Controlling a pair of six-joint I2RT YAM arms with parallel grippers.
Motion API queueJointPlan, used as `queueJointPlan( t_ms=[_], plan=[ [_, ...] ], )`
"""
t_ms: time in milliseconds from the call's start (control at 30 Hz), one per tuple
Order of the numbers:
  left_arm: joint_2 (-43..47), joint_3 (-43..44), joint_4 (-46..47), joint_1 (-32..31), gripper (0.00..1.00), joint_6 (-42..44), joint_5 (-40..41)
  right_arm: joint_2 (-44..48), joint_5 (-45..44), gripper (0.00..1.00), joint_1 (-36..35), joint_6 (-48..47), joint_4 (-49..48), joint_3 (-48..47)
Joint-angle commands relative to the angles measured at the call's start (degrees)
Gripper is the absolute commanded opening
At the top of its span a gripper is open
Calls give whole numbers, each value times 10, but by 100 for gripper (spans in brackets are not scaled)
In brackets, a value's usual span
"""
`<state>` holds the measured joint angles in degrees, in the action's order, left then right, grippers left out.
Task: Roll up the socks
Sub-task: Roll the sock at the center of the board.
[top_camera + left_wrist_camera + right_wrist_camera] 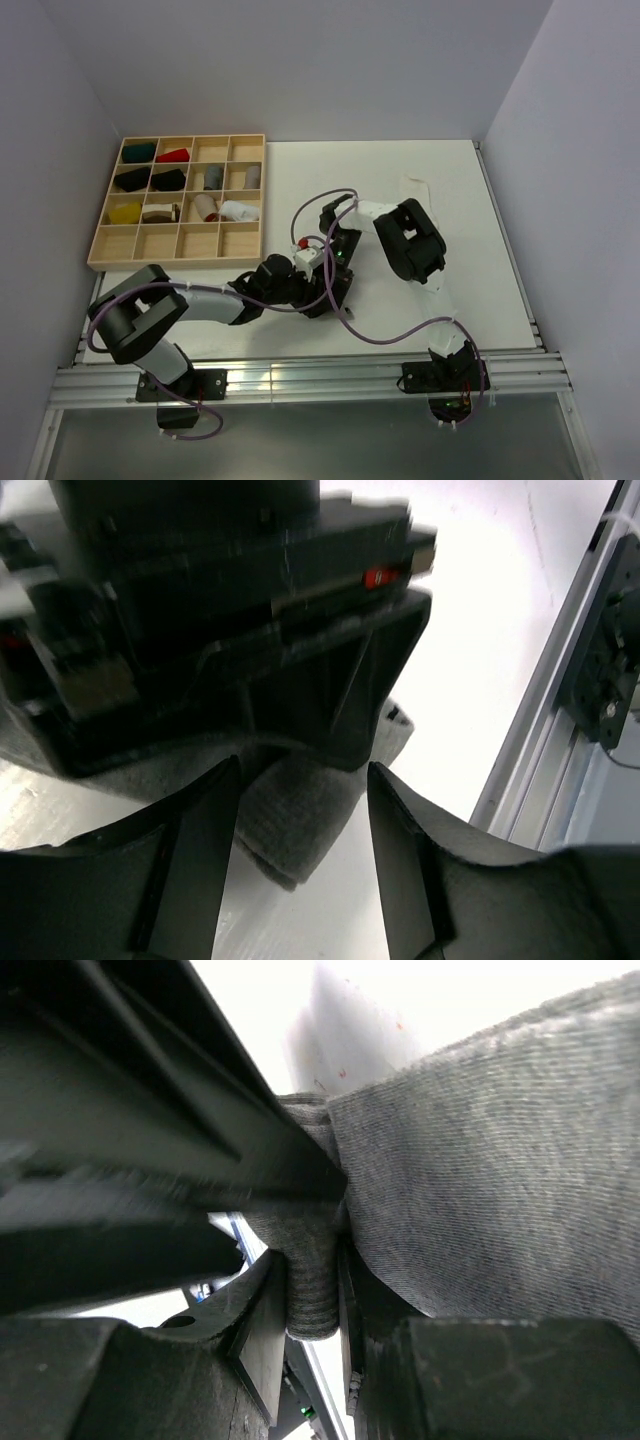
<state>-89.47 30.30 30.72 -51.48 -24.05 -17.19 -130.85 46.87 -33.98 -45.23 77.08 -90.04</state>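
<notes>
1. Starting with the left wrist view: the left gripper (pixel 300 780) stands open. Its dark fingers (pixel 200 850) straddle a folded end of the grey sock (pixel 300 825), which lies flat on the white table (pixel 480 630). The gripper of the other arm pinches the sock just beyond. I judge these jaws should close only once the fold sits fully between them, low against the table, so both layers are caught.

2. In the right wrist view, the right gripper (pixel 315 1300) is clamped on a bunched ridge of the grey sock, with the rest of the fabric spreading off to the right. This pinch looks like the anchor for the roll, so it should hold firm while the left side turns, or the roll will likely go slack.

3. From the top external view, both arms meet at the table's near middle and hide the sock beneath them. The wooden tray (pixel 100 262) of cloth bundles sits well apart. A pale shape (pixel 413 188) beyond the right arm may be the white sock, but it is too faint to tell. With the wrists this crowded, short slow moves seem wise.
</notes>
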Motion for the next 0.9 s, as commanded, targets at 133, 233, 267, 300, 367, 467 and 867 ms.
queueJointPlan(
  t_ms=[133, 233, 267, 300, 367, 467, 867],
  plan=[
    [-31, 16, 20, -4, 54, 12, -39, -27, -72, 20, 23, -6, -47, -10],
    [-36, 21, 12, -4, 53, 10, -43, -24, -74, 20, 26, -6, -49, -7],
    [-37, 22, 12, -4, 52, 9, -43, -24, -77, 20, 28, -6, -51, -7],
    [-38, 22, 13, -4, 50, 8, -44, -22, -80, 20, 27, -5, -54, -4],
    [-39, 23, 8, -4, 44, 2, -43, -20, -86, 20, 27, 1, -65, 5],
    [-47, 23, 6, -4, 27, -6, -39, -5, -88, 24, 28, 12, -78, 12],
    [-89, -9, 55, 21, 0, -86, -64, 116, -23, 48, 67, 44, -143, 52]
  ],
)
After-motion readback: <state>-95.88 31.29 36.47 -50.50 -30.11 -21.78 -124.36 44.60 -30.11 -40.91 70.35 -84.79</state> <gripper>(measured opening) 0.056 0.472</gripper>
